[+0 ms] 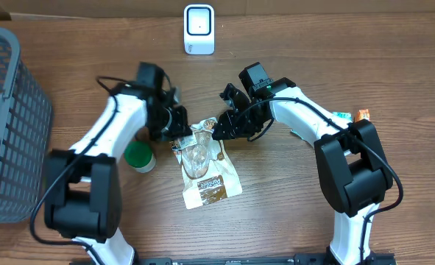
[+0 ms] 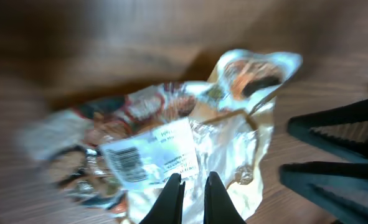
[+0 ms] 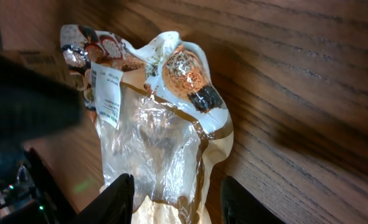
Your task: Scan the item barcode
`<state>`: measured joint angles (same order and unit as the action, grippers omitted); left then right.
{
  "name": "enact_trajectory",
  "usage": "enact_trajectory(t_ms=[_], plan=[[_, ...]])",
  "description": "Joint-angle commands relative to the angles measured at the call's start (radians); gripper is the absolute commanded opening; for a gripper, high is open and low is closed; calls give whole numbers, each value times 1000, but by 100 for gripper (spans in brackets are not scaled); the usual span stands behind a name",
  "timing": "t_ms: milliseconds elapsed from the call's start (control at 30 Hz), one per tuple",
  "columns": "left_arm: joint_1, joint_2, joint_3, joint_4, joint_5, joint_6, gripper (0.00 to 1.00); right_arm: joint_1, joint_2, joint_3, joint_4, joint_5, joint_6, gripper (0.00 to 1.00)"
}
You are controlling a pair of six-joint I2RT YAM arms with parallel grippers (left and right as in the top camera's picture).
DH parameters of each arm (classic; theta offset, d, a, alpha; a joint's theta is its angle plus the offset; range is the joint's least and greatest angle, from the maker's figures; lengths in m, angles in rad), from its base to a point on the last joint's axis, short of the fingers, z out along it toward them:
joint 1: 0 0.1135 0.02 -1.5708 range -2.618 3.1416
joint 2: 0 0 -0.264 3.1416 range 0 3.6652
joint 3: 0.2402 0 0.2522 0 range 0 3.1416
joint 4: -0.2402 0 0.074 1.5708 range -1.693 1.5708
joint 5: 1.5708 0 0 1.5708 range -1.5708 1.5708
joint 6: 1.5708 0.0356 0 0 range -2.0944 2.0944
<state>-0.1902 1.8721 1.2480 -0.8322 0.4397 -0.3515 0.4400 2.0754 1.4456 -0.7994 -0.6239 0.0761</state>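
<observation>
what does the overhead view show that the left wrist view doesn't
Only overhead: the white scanner, the grey basket and a green-lidded container. Only left wrist: the barcode label on the snack bag, close up though blurred. Both: the snack bag itself, the wooden table and the open right end effector.

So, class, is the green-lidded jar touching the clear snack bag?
Apart. The overhead view shows a strip of bare table between the green-lidded jar and the clear snack bag.
</observation>
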Motion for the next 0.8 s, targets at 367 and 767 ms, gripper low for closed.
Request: enact_trajectory(t_ms=[367,767], plan=[[0,25,-163,137,-92,-154,4,-2,32,-26,46,-7,115,38],[0,26,-187,191,-91,-154,4,44,95,-26,32,-148,139,39]])
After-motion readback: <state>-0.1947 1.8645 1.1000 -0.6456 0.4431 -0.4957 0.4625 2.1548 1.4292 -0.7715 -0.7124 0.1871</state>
